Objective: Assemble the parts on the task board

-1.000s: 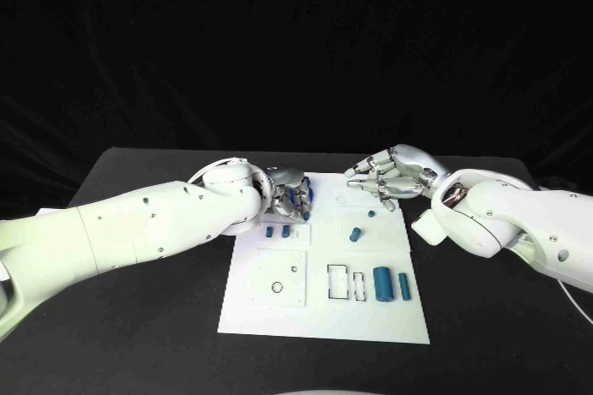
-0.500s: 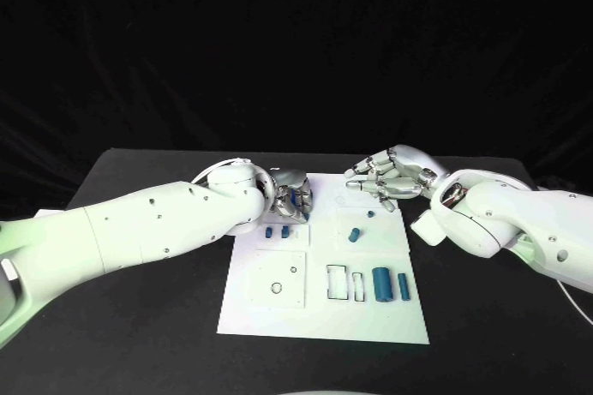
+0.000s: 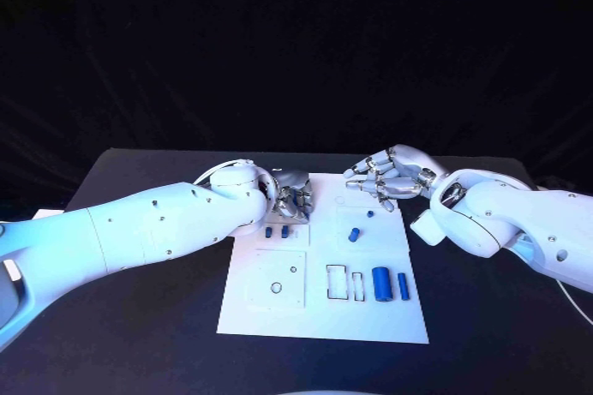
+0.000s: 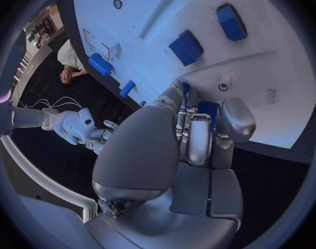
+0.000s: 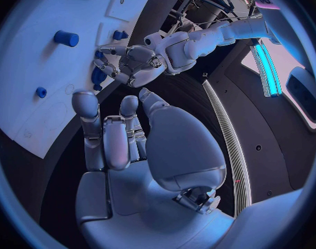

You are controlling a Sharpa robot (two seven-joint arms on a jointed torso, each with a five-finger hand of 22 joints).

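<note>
Left hand holding a blue part at the board's far left corner, seating step still ahead.

The matte black worktop point(image 3: 148, 326) carries the flat white task board point(image 3: 278, 322), smooth and cut with rectangular and round recesses. The silver left hand point(image 3: 291, 196) hangs over the board's far corner, fingers curled round a small blue part point(image 4: 207, 108); I judge the next move is lowering it squarely into a recess. The right hand point(image 3: 386, 179) hovers near the far right edge, fingers curled in, apparently holding nothing. Loose cylinders point(image 3: 383, 284) and two small blocks point(image 3: 278, 231) lie on the board.
</note>
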